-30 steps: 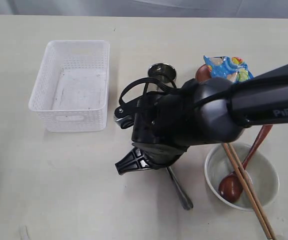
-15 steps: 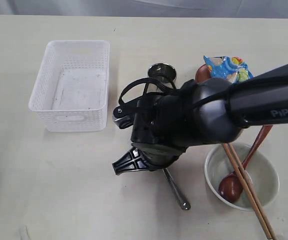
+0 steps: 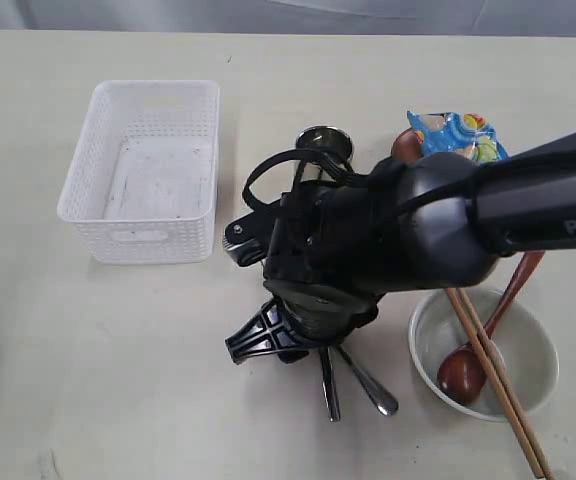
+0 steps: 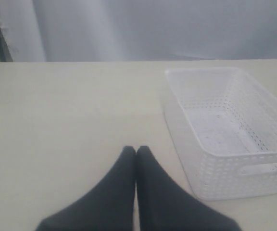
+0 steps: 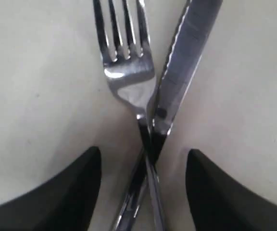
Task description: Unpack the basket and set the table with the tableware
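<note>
Exterior view, table: one.
Basket: one, on the table.
Right gripper: jaws apart, gripping nothing, right of basket.
Left gripper: tips pressed together, beside basket.
Bowl: one, far right of basket.
Fork, knife: one each, crossed under right gripper.

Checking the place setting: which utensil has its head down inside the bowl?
The brown wooden spoon, head in the whitish bowl. The chopsticks merely lie across it; the steel fork and knife lie crossed on the table.
</note>
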### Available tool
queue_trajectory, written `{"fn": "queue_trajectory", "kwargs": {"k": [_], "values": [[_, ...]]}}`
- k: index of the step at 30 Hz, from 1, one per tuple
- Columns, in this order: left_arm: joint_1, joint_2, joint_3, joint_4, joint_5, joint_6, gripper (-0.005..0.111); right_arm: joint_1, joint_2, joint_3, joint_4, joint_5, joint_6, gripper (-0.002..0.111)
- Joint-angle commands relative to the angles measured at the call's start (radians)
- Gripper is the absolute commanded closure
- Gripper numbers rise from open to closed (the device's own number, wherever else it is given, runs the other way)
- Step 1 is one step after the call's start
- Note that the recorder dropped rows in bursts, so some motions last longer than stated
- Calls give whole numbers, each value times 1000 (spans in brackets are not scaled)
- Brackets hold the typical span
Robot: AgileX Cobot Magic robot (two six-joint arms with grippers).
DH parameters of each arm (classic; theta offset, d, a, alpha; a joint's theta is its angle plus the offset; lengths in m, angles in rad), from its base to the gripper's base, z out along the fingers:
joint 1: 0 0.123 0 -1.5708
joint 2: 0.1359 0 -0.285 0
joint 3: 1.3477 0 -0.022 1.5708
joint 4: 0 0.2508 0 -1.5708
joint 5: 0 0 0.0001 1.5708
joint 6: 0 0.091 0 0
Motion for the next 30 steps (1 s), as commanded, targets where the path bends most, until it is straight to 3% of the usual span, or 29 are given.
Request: {"fn": "queue_trajectory", "kwargs": {"k": [1,11,13,19,30], "values": [[-7,-3,2,4,-5,1,107,3,-43,9,26,32,-41,56],[-7,-3,2,4,-5,1,107,5,-208,9,26,22,-68,59],[-7,-3,2,4,-5,1,107,5,-257,9,26,30,-74,67],[-7,-3,2,4,-5,1,107,15,-409,9,23,30,-111,108],[-7,-3,2,4,-5,1,107,231,-654,9,-130,45,-45,109]]}}
